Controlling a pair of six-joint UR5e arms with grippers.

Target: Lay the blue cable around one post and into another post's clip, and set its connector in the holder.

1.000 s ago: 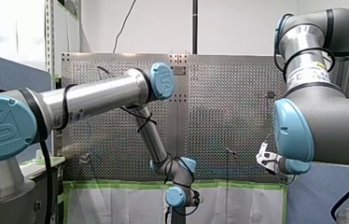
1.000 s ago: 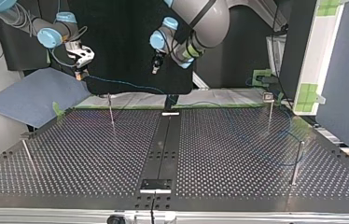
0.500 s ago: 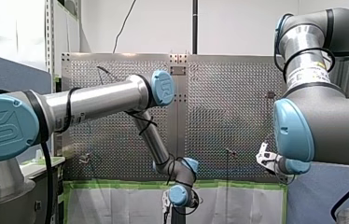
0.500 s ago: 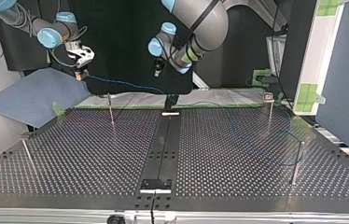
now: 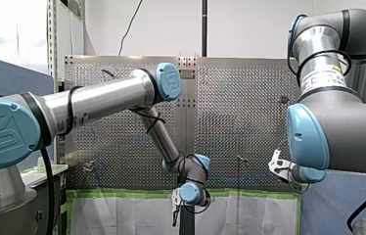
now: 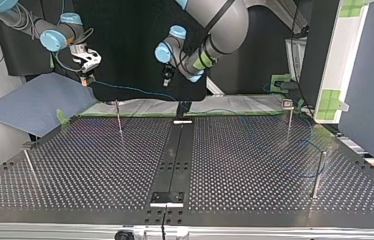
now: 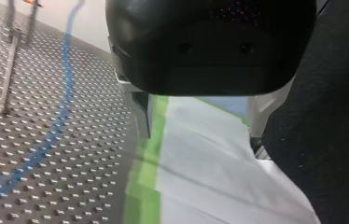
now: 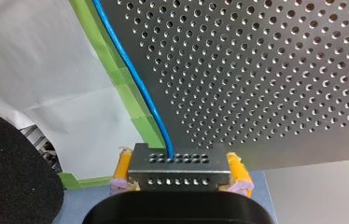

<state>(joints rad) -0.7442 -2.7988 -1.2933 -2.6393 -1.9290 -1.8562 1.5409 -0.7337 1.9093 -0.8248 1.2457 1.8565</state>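
two arms up, only one loaded. my right gripper (image 8: 177,173) has its yellow pads (image 8: 122,169) pinched on the grey perforated metal connector block (image 8: 177,161) of the thin blue cable (image 8: 137,81). it grips across the block's flanks, which leaves the cable exit free and probably fixes orientation for seating later. the cable leaves the block straight ahead, along the green-taped edge of the perforated metal table (image 8: 280,70).

in the top view that gripper hangs off the table's far left corner, over a blue-grey mat (image 6: 35,100). the cable spans in air from there to the middle of the far edge, near a black bracket (image 6: 182,107), likely the holder. then it lies slack over the right half toward a slim metal post (image 6: 317,172) by the right edge. can't tell if it's wrapped round that post. the clip-topped post (image 6: 289,112) near the far right corner looks unthreaded.

my left gripper (image 7: 200,135) has its metal fingers (image 7: 143,114) spread, nothing between them. it hovers over the white paper at the taped far edge, with the cable just beside it on the table. my guess: it's placed to take the mid-span and steer it while the right holds the end. routing looks barely begun, and slack could snag on a post.
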